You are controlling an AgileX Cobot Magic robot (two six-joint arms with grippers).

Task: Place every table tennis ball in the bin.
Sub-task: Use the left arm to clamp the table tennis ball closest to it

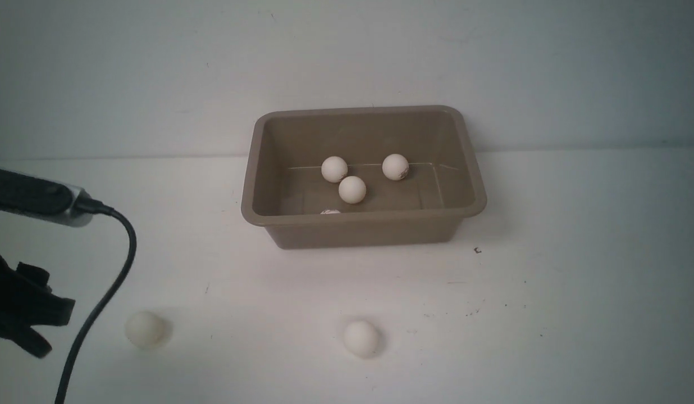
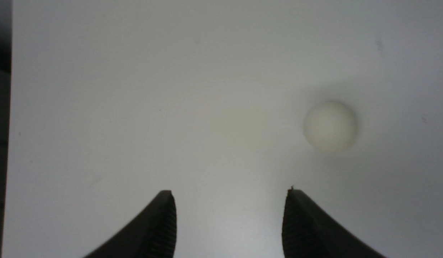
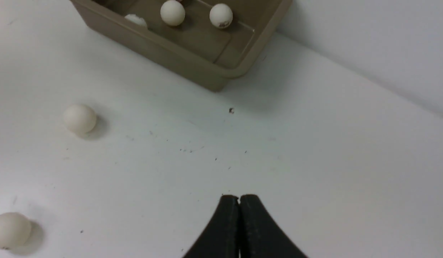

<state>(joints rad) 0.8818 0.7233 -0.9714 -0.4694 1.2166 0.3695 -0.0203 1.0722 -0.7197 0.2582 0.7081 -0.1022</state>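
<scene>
Bin [image 1: 363, 224]: taupe-brown tub at the table's far edge, about mid-width, its back close to the wall [image 1: 156, 67]. It stands upright with the mouth up.
Balls in bin: four. The far-left ball [image 1: 334, 169] and the marked ball [image 1: 395, 166], which carries a dark smudge, lie by the back wall. The nearer ball [image 1: 352, 189] is just beside or touching the far-left ball; cannot tell which. Only the crown of the hidden ball [image 1: 330, 211] shows above the front rim.
Balls on table: two, both out near the near edge and well apart from each other. The corner ball [image 1: 146, 329] lies toward the near-left corner. The middle ball [image 1: 361, 338] lies about mid-width, in front of the bin.
Table [image 1: 549, 280]: white and scuffed, with a dark speck [image 1: 477, 250] off the bin's near-right corner.
Left claw [image 2: 228, 193]: jaws spread wide with nothing between them, over the near-left part of the table. The corner ball sits off to one side of the gap, beyond the tips, not touching either one.
Right claw [image 3: 239, 197]: tips pressed together and empty, above bare table.
Cable [image 1: 108, 280]: black, drooping from the left arm down past the near edge.
</scene>
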